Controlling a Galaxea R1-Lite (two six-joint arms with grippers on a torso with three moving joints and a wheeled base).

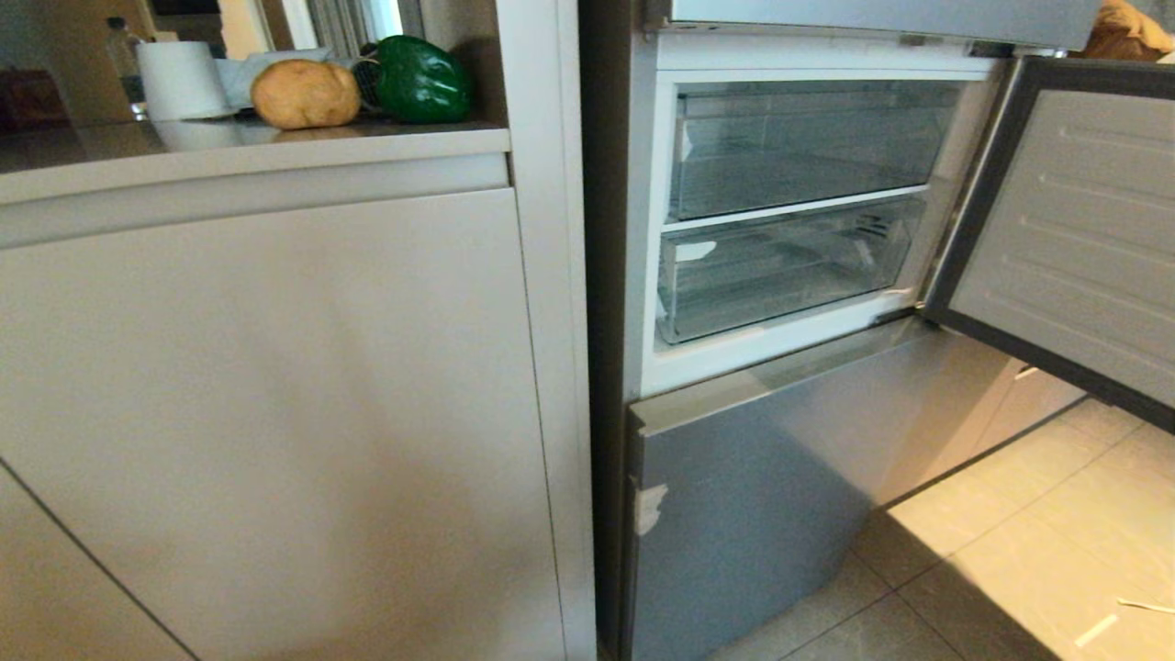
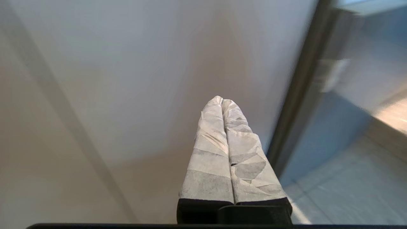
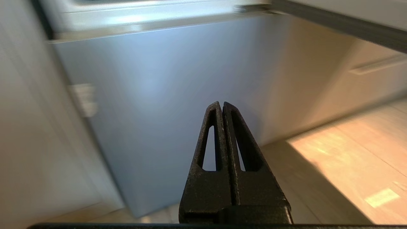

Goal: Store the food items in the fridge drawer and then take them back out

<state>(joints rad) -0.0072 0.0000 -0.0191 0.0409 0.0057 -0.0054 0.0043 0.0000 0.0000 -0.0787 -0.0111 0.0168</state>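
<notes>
Nearest the cameras, the two grippers hung low and idle, outside the head view. The left gripper (image 2: 222, 101), its fingers wrapped in white tape, was pressed fully closed with nothing between them, pointing at a beige cabinet door (image 2: 127, 79). The right gripper (image 3: 221, 104), bare black with slotted fingers, was likewise closed tight on nothing, facing the flat silver-grey panel (image 3: 159, 95) at the bottom of the fridge (image 1: 608, 275), just above the pale tiled floor (image 3: 349, 159).

In the head view that silver panel (image 1: 753, 496) sat closed below the open compartment, a small white scuff near its left edge. Above it, two clear plastic drawers sat pushed in, one over the other: the lower drawer (image 1: 780, 275) and the upper drawer (image 1: 808, 147), both looking empty. The fridge door (image 1: 1065, 229) stood swung wide to the right.

Further back and up on the left, the worktop (image 1: 229, 151) carried the food. The potato (image 1: 306, 94), lumpy and tan-yellow, rested near the worktop's edge, and just beside it on the right sat the pepper (image 1: 420, 81), glossy dark green. Behind the potato stood a white paper roll (image 1: 179, 81), with a clear bottle (image 1: 121, 55) beyond that.
</notes>
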